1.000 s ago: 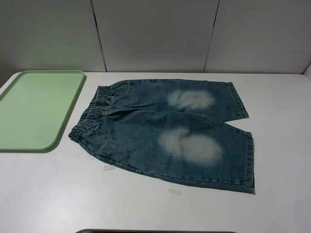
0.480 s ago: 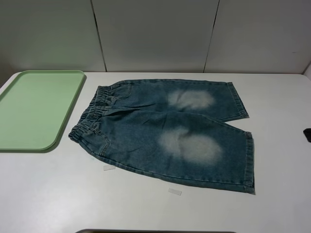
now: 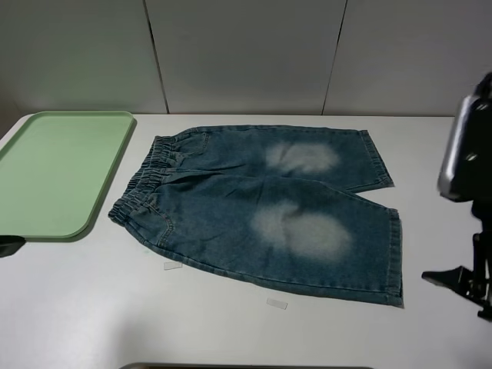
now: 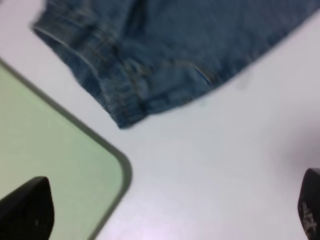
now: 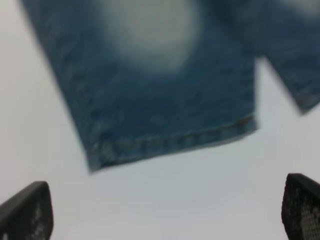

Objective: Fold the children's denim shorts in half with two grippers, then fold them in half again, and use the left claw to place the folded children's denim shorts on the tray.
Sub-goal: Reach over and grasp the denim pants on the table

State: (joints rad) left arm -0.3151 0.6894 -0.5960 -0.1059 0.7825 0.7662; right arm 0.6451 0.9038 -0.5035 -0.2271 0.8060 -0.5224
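White desk (image 3: 231, 330) fills the scene, backed by a pale grey panelled wall (image 3: 246, 54). Washed blue denim children's shorts (image 3: 261, 207) lie spread flat at its middle, the gathered waistband to the left and both leg hems to the right. Bare desk runs along the near side and to the right of the hems. A large pale green rectangular plastic tray (image 3: 54, 173) sits at the far left, its right rim just beside the waistband with a narrow strip of desk between them.

The black left hand (image 4: 167, 215) hangs at the left edge by the tray's near rounded corner. It is spread wide and holds nothing. The black right hand (image 5: 162, 212) hangs right of the near hem, also gaping and empty.

Two small clear tape strips (image 3: 173, 265) lie on the desk just near of the shorts.
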